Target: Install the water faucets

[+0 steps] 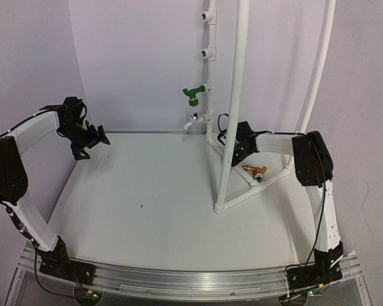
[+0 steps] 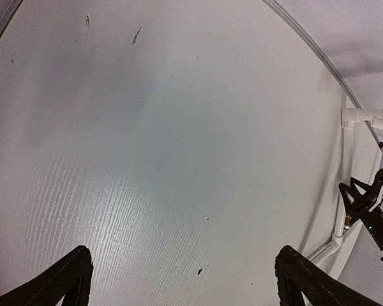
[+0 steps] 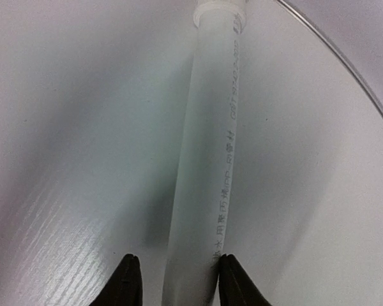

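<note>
A brass-gold faucet (image 1: 254,171) lies on the table inside the base of the white pipe frame (image 1: 225,191). A green faucet (image 1: 193,95) sits in a tee on the back upright, with a silver-tipped white fitting (image 1: 193,120) just below it. My right gripper (image 1: 234,150) is low beside the front upright, left of the brass faucet. In the right wrist view the gripper (image 3: 179,284) is partly open and straddles a white pipe (image 3: 207,140); it holds nothing. My left gripper (image 1: 94,138) is open and empty, raised at the far left; it also shows in the left wrist view (image 2: 182,280).
Two empty white tee fittings (image 1: 208,53) sit higher on the back upright. A curved white pipe (image 1: 319,70) rises at the right. Walls close the table's left and back sides. The left wrist view shows bare table (image 2: 166,127) and the frame's base (image 2: 342,185) at right.
</note>
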